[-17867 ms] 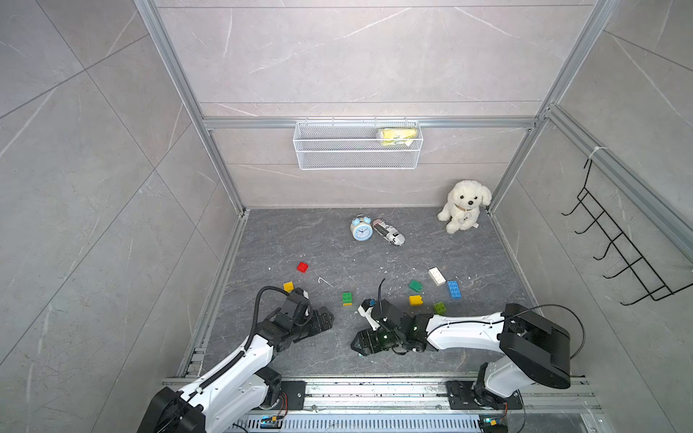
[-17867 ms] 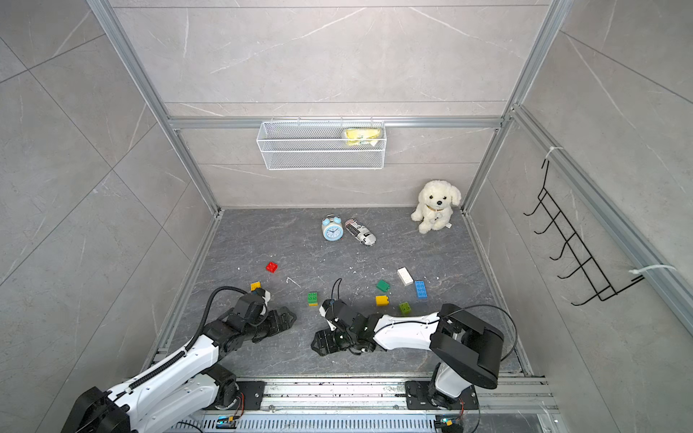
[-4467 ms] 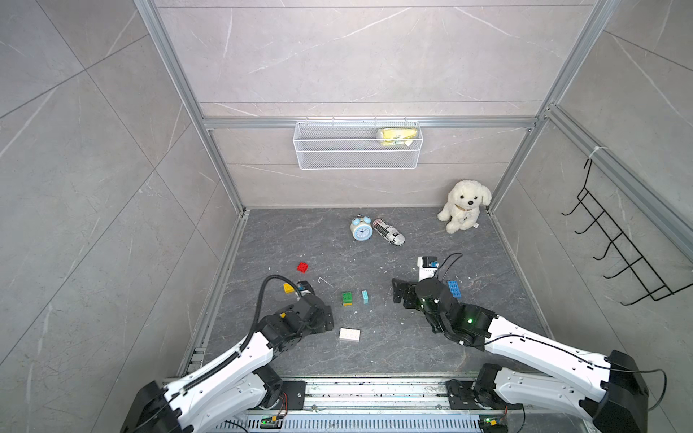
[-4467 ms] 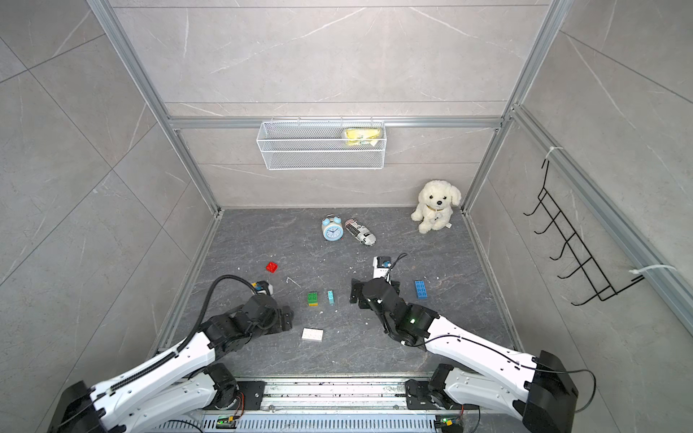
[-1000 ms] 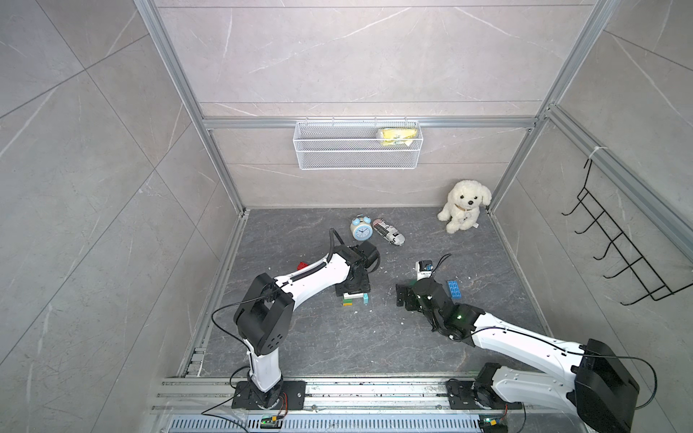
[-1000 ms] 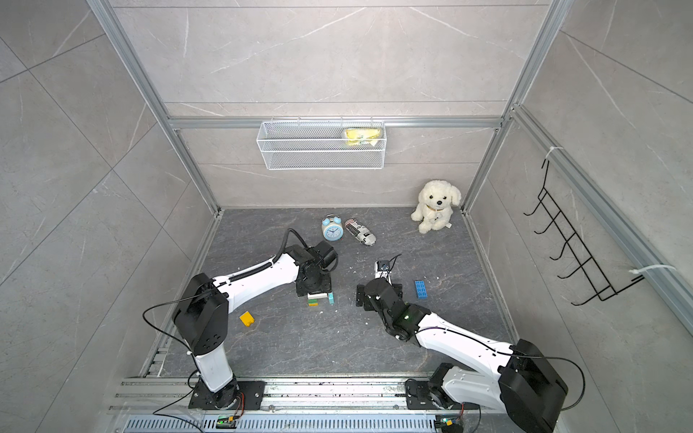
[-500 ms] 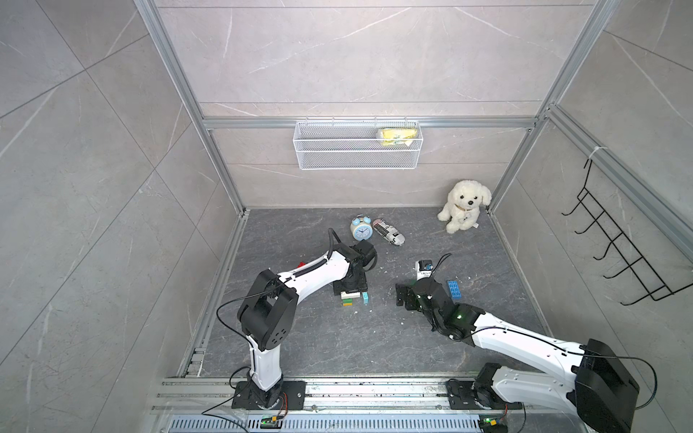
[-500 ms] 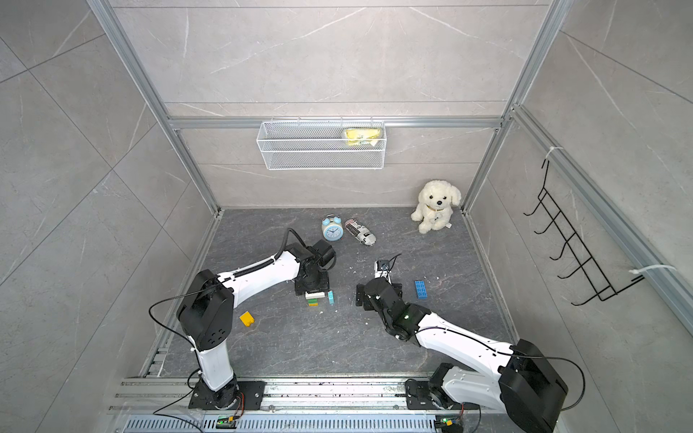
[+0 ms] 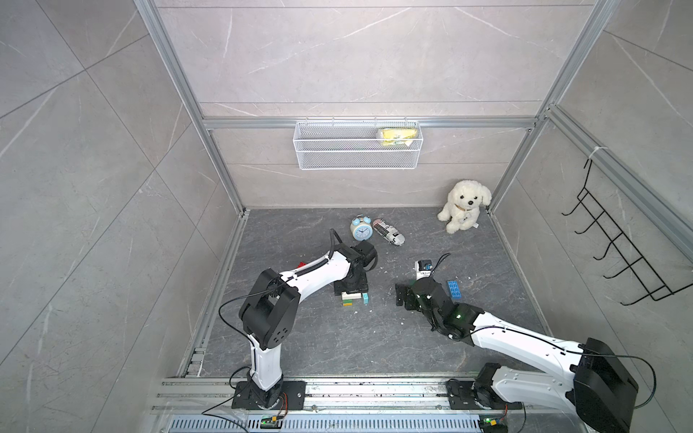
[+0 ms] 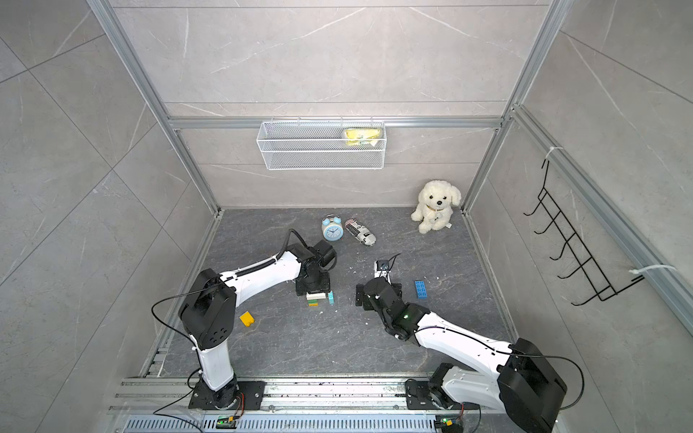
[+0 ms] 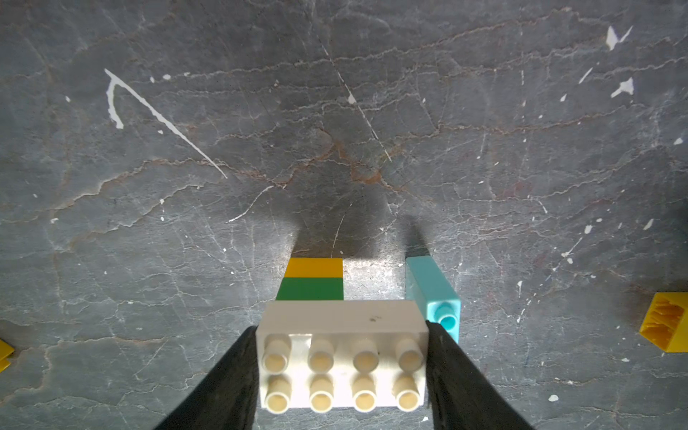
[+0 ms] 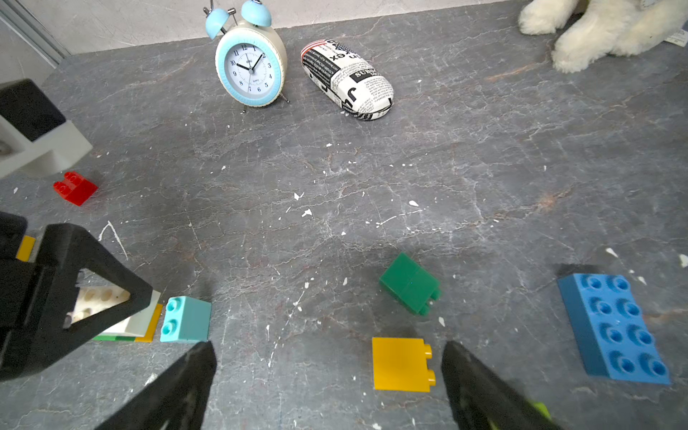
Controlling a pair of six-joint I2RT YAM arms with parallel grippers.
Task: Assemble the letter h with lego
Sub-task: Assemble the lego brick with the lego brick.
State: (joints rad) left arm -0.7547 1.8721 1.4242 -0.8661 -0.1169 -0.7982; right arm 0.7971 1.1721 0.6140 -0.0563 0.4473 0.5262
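Lego column [image 10: 314, 299] stands left of centre on the dark marbled floor [image 9: 337, 345], well apart from every wall. It has a yellow brick [image 11: 315, 268] at the bottom, a green brick [image 11: 310, 289] on that, and a white brick [image 11: 342, 357] on top, studs up; whether the white one is pressed home cannot be told. The left gripper [image 11: 341, 333] comes down from above, jaws partway apart and clamped on the white brick's short ends. The white brick's long axis runs parallel to the back wall. One half lies over the green brick, and the other juts toward a tall light blue brick [image 11: 432, 290] standing upright just beside that end, its top uncovered. One black finger [image 11: 458, 372] descends just beside the light blue brick, so that side is tight. Beyond it the right gripper [image 12: 327, 350] hangs low, jaws spread wide, holding nothing. Near it lie a loose yellow brick [image 12: 402, 364] and a loose green brick [image 12: 407, 284], both on their sides, and a long blue brick [image 12: 614, 327] flat, studs up. A red brick [image 12: 74, 188] lies farther back, beside the left arm. An alarm clock [image 9: 361, 229], a newsprint-patterned case [image 9: 389, 232] and a plush dog [image 9: 464, 205] sit near the back wall. Open floor lies in front of the column.
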